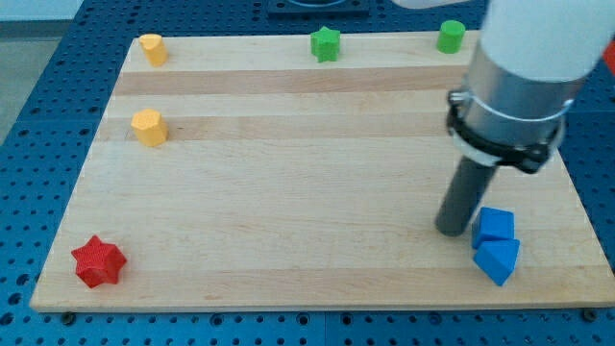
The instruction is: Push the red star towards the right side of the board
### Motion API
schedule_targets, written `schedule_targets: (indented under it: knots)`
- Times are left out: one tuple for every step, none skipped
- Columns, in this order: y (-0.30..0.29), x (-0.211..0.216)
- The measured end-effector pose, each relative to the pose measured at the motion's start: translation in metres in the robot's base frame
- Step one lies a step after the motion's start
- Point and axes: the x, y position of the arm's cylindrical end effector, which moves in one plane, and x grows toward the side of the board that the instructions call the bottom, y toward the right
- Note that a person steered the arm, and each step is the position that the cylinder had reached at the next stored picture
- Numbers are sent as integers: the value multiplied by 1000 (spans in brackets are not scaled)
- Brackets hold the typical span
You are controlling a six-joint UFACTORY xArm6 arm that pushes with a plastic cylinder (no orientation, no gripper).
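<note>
Resting flat at the board's (288,192) lower-left corner, red star (98,261), no long axis, my tip (449,231) beside blue blocks (496,245)

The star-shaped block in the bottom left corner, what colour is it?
Red. The red star shows plainly in the camera view, far from my tip.

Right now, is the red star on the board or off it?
On the board: the red star lies flat at the board's bottom-left corner, far from my tip.

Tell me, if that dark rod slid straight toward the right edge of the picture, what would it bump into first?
Most likely the upper blue block: my tip sits just to its left, almost touching. The second blue block lies slightly lower, probably below that line.
</note>
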Motion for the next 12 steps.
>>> schedule_targets:
  knots:
    - [-72, 19]
    - [-133, 76]
    - [-133, 76]
    - [-167, 77]
    - [-239, 77]
    - [-278, 77]
    - [-333, 76]
    - [-388, 76]
    - [-402, 54]
    - [-345, 14]
    - [-339, 13]
    - [-390, 19]
